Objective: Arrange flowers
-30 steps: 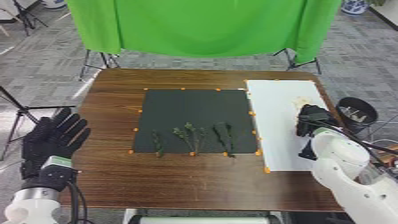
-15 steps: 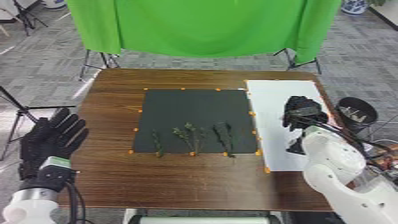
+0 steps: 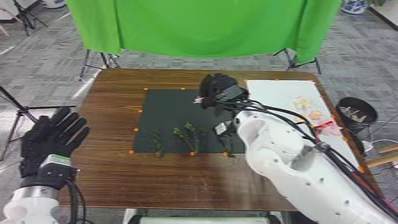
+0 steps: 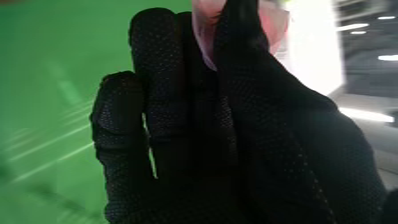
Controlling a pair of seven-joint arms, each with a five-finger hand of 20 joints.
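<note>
My right hand (image 3: 219, 91) is over the upper right part of the dark mat (image 3: 169, 107). In the right wrist view, the thumb and fingers of my right hand (image 4: 169, 115) pinch a pink flower (image 4: 275, 25). Green stems (image 3: 191, 135) lie in a row along the mat's near part, partly behind my right arm. On the white sheet (image 3: 266, 90) are pale flowers (image 3: 303, 103) and a pink-red flower (image 3: 329, 128). My left hand (image 3: 51, 142) is off the table's left side, its fingers straight.
A dark bin (image 3: 357, 111) stands beyond the table's right edge. Orange markers line the mat. A green cloth (image 3: 204, 30) hangs behind the brown table (image 3: 178, 180), and my right arm crosses the table's right half.
My right hand has moved left from the white sheet to over the dark mat, uncovering flowers on the sheet. The left hand has hardly moved.
</note>
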